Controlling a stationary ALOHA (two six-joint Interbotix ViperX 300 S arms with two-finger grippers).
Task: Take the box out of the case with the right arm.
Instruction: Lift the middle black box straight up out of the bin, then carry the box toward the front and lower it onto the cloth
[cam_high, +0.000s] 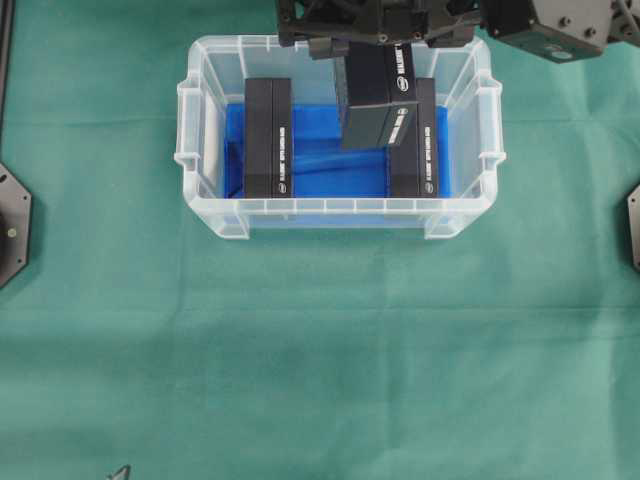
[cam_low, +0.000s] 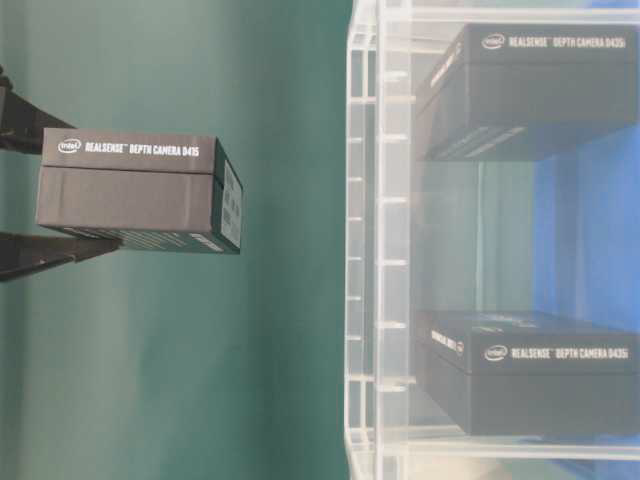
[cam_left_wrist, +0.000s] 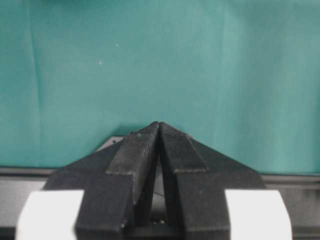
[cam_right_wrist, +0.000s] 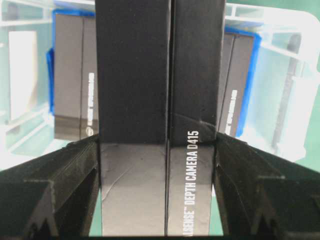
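Note:
The case (cam_high: 340, 207) is a clear plastic bin with a blue floor, standing at the back middle of the green cloth. My right gripper (cam_high: 370, 35) comes in from the top edge and is shut on a black box (cam_high: 378, 95) that hangs tilted above the case's middle. In the right wrist view both fingers press the long sides of the box (cam_right_wrist: 160, 100), with the right gripper (cam_right_wrist: 156, 140) closed around it. The table-level view shows the held box (cam_low: 135, 192) apart from the case (cam_low: 365, 250). My left gripper (cam_left_wrist: 159, 125) is shut on nothing, over bare cloth.
Two more black boxes lie in the case, one at its left (cam_high: 268, 138) and one at its right (cam_high: 424, 140), the right one partly under the held box. Black arm bases sit at the left edge (cam_high: 10, 225) and right edge (cam_high: 632, 228). Green cloth covers the table.

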